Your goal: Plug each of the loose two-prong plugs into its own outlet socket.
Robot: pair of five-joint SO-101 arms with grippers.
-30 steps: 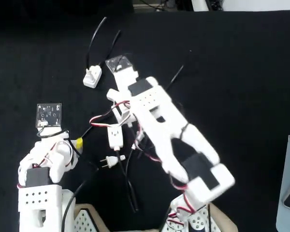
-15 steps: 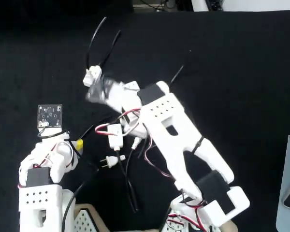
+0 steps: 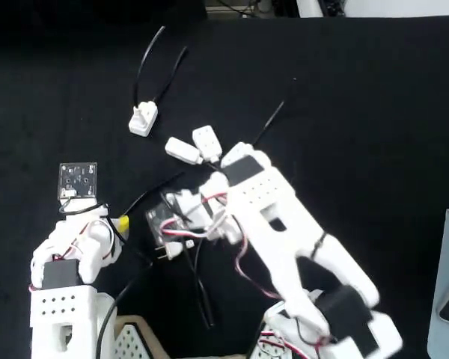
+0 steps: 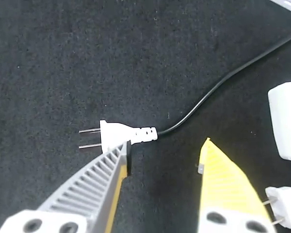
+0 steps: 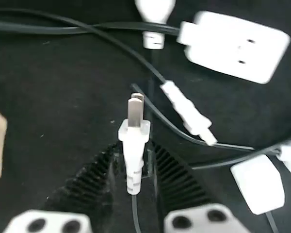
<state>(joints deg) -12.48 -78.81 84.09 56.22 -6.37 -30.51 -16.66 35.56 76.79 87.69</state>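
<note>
In the right wrist view, a white two-prong plug [image 5: 133, 141] is gripped by its body between the black ribbed fingers of the right gripper [image 5: 134, 149], which is closed tight on it. The prongs are aimed away toward a white rectangular outlet block [image 5: 235, 43], and tangled black cords [image 5: 145, 65] are crossed in between. In the left wrist view, the left gripper [image 4: 167, 145] is spread wide with nothing in it, and a second white flat plug [image 4: 119, 136] is lying on the black cloth [image 4: 63, 58] just beside the grey finger [image 4: 94, 179]. One plug is already seated in the far-left outlet block, but every other insertion is judged outstanding. In the high view, two more white outlet blocks [image 3: 185, 149] are set farther off, and the cords could be snagged.
</note>
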